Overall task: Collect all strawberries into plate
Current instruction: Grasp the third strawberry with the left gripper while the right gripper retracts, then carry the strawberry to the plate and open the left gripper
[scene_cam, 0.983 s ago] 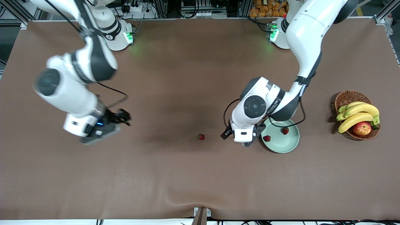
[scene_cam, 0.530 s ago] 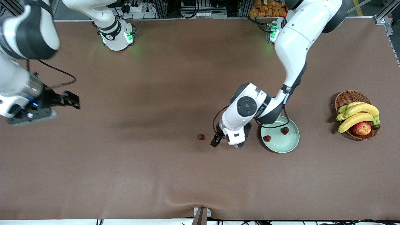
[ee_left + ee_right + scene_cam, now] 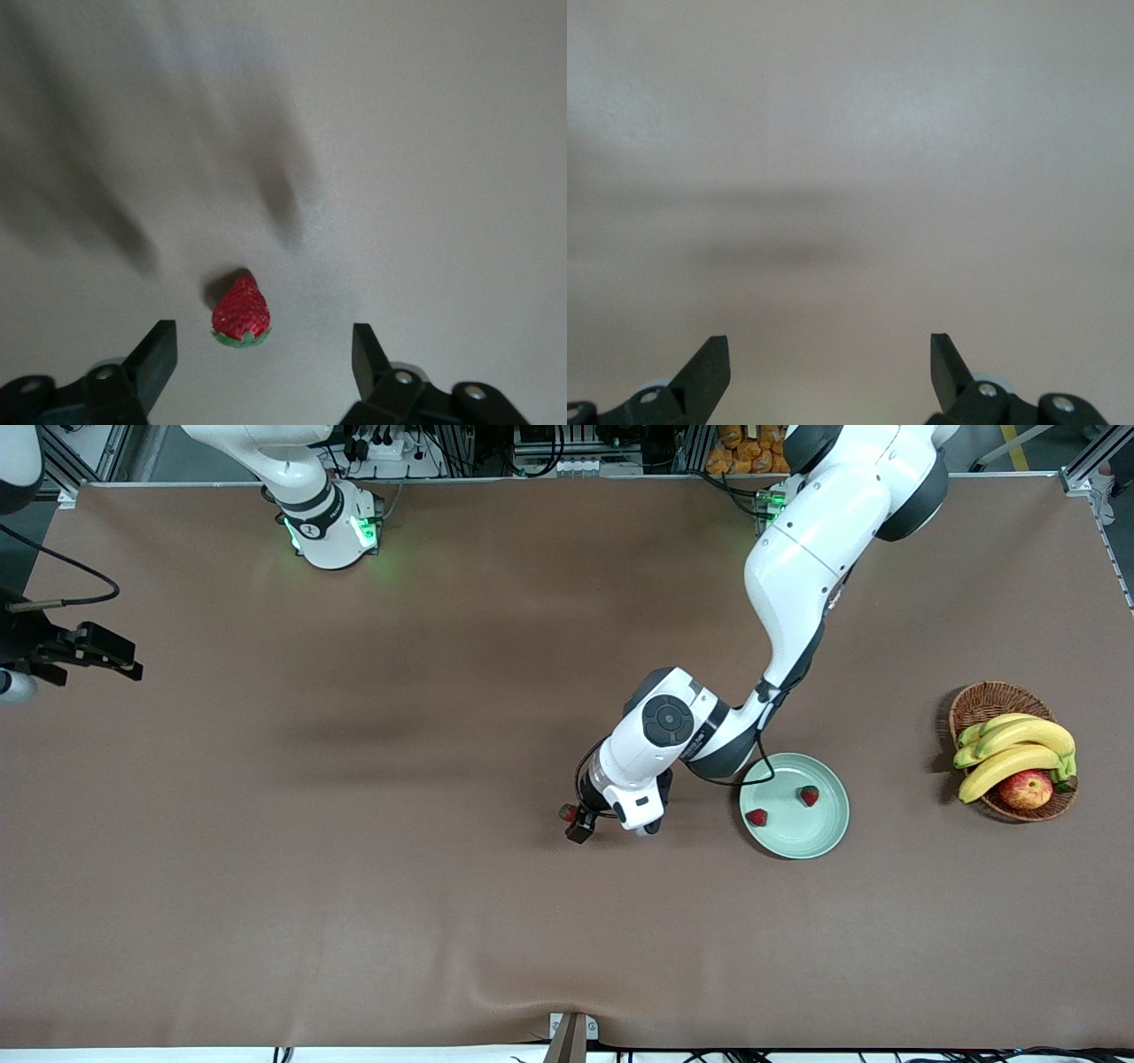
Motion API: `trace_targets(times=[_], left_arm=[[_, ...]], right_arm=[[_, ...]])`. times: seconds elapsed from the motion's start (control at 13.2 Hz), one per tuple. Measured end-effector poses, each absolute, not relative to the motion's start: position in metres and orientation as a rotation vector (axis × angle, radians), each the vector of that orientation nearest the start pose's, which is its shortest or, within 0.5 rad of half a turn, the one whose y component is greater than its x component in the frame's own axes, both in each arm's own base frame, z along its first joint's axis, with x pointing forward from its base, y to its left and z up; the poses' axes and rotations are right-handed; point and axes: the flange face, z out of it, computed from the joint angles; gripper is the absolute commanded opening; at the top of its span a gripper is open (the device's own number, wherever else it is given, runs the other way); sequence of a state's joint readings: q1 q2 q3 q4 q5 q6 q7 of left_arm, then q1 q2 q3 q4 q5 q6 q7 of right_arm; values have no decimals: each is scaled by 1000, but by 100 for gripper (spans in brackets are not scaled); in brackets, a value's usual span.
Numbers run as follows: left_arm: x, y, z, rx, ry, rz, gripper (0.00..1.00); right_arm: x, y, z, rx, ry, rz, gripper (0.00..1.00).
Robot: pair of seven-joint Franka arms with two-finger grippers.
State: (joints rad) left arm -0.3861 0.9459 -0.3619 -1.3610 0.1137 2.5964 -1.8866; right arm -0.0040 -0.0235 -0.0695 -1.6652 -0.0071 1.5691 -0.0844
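One strawberry (image 3: 567, 811) lies on the brown table, toward the right arm's end from the plate. It is red with a green top in the left wrist view (image 3: 241, 314). My left gripper (image 3: 575, 823) is open and low over it, with the berry just ahead of the gap between the fingers (image 3: 159, 354). It shows open in its own view (image 3: 263, 356). The pale mint-green plate (image 3: 797, 840) holds two strawberries (image 3: 756, 817) (image 3: 808, 795). My right gripper (image 3: 104, 657) is open and empty, over the table edge at the right arm's end. Its own view (image 3: 826, 363) shows only bare table.
A brown wicker basket (image 3: 982, 701) with bananas (image 3: 1019, 748) and a red-yellow apple (image 3: 1026, 789) stands toward the left arm's end from the plate. The left arm's forearm reaches over the table just above the plate's rim.
My left gripper moved from beside the plate to the loose strawberry. My right arm swung away to the table edge at its own end.
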Motion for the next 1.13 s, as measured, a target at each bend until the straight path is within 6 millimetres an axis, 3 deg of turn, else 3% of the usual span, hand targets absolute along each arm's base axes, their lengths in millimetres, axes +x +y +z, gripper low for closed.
trace_targets(times=[0.45, 0.83, 0.98, 1.13], left_arm=[[598, -476, 192, -2867, -2061, 189, 85], [594, -478, 173, -2857, -2056, 205, 76], [594, -478, 173, -2857, -2057, 205, 48], [594, -478, 173, -2860, -2060, 203, 4]], right_arm=[[531, -35, 617, -3139, 30, 127, 100], [525, -35, 642, -3140, 47, 121, 100], [524, -37, 652, -3142, 53, 103, 100], [524, -37, 656, -3143, 55, 86, 100]])
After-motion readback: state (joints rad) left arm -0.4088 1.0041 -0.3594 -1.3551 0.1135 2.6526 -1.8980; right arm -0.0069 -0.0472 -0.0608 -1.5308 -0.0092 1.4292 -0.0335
